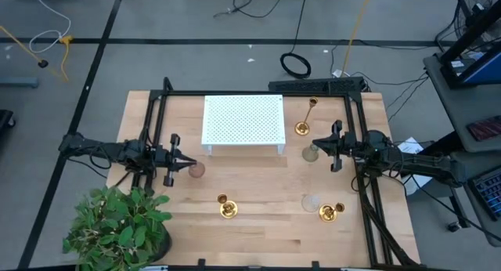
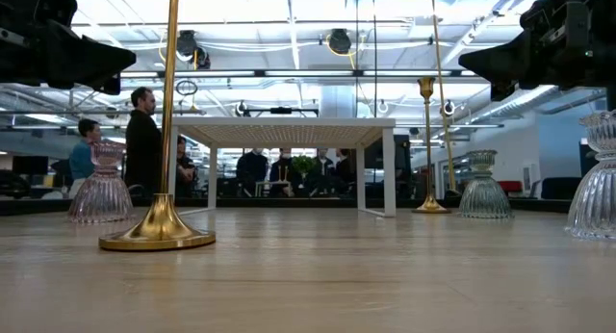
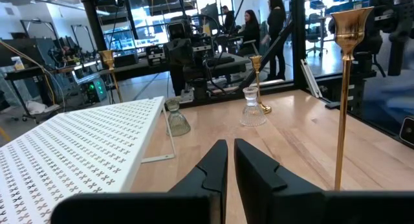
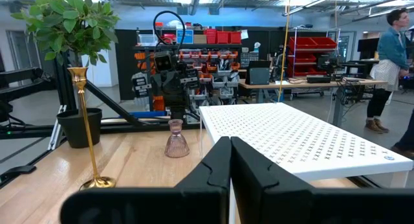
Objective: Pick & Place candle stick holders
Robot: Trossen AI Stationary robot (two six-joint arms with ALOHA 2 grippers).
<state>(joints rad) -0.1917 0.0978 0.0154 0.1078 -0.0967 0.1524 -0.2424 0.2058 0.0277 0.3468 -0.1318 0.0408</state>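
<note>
Three gold candle stick holders stand upright on their round bases: one near the middle, one near the right, and one far right beside the stand. A pink glass holder stands just in front of my left gripper, which hovers above it, shut and empty. A greenish glass holder stands below my right gripper, also shut and empty. A clear glass holder stands beside the near-right gold one. Both grippers point level toward the table's middle.
A white perforated stand sits at the table's far middle. A potted plant fills the near left corner. Dark frame bars run along both sides. People stand in the room beyond the table.
</note>
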